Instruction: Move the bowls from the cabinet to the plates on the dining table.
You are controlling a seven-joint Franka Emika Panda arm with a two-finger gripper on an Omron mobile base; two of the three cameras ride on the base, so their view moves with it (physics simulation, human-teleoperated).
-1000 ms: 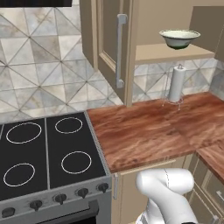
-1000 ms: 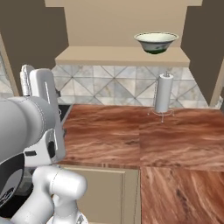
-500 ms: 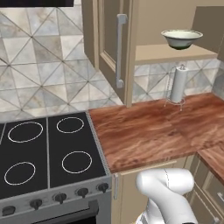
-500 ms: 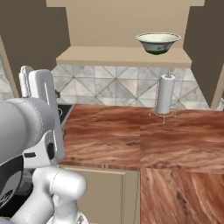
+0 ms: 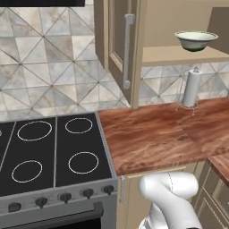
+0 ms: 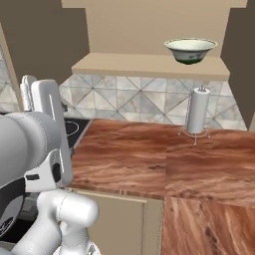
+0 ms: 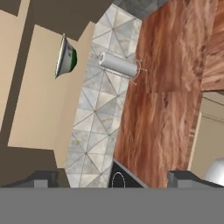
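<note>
One pale green-white bowl (image 5: 196, 40) (image 6: 191, 50) (image 7: 65, 57) stands on the shelf (image 5: 174, 56) (image 6: 149, 65) inside the tan cabinet, whose door (image 5: 117, 42) hangs open with a long silver handle (image 5: 128, 51). My gripper (image 7: 113, 178) is open, its two dark fingertips (image 7: 41, 177) wide apart with nothing between them. It hangs well short of the bowl, in front of the counter edge. The plates and the dining table are out of view.
A paper towel roll on a wire stand (image 5: 191, 87) (image 6: 197, 110) (image 7: 118, 65) sits on the wood counter (image 5: 152, 134) (image 6: 149, 154) just below the shelf. A black stove (image 5: 49, 152) (image 6: 74, 127) adjoins the counter on the left. Tiled wall behind.
The whole picture has shifted a little to the right in both base views, so the base has moved. The bowl stays on its shelf and the gripper stays open.
</note>
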